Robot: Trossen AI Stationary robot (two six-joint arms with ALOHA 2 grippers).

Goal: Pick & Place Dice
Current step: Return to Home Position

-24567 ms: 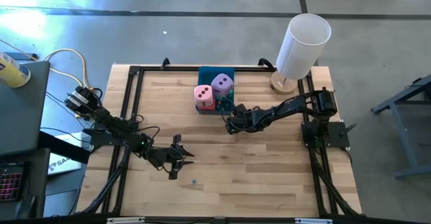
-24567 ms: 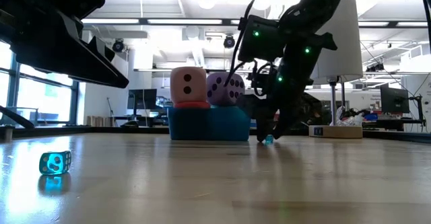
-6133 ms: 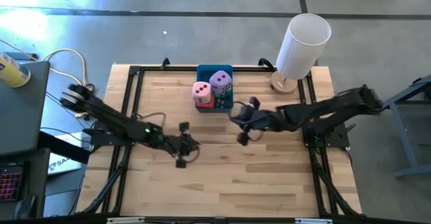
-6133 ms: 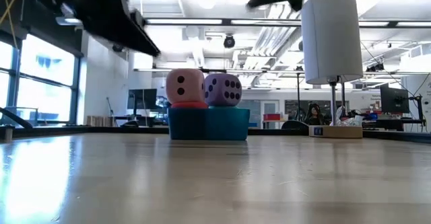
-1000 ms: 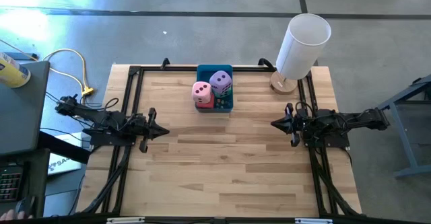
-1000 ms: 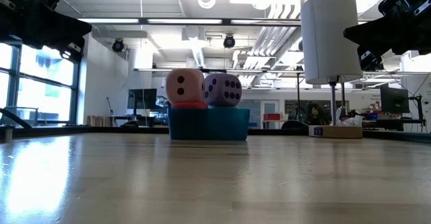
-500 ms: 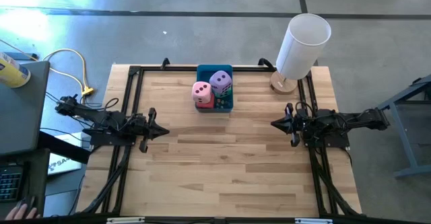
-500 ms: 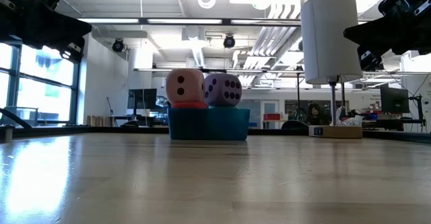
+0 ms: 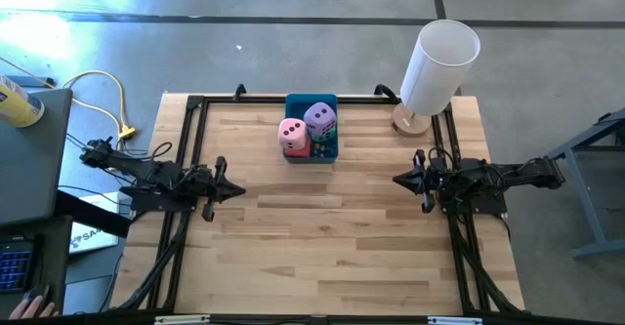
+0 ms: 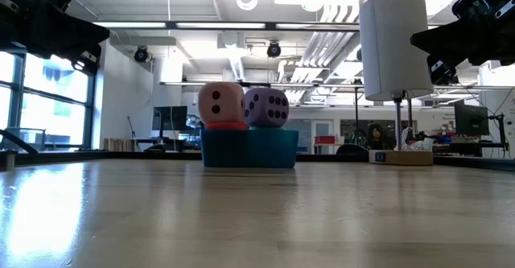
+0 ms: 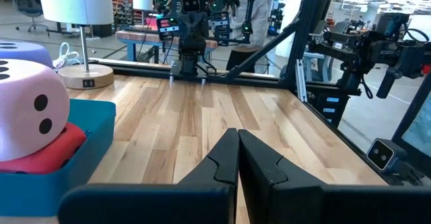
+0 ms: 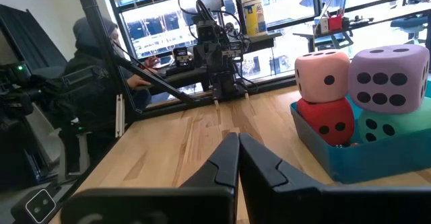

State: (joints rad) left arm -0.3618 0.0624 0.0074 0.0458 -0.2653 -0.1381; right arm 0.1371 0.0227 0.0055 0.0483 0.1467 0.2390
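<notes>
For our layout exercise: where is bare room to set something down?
Bare: the middle and near half of the table, between the left tool and right tool. Crowded: the far edge, with the blue tray of dice and lamp.

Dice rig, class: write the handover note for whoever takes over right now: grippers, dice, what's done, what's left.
Grippers: left gripper shut, empty, at the left side of the table; right gripper shut, empty, at the right side.
Dice: all four in the blue tray, pink die on red die, purple die on teal die.
Done: no die lies loose on the table.
Left: nothing visible to place.
</notes>
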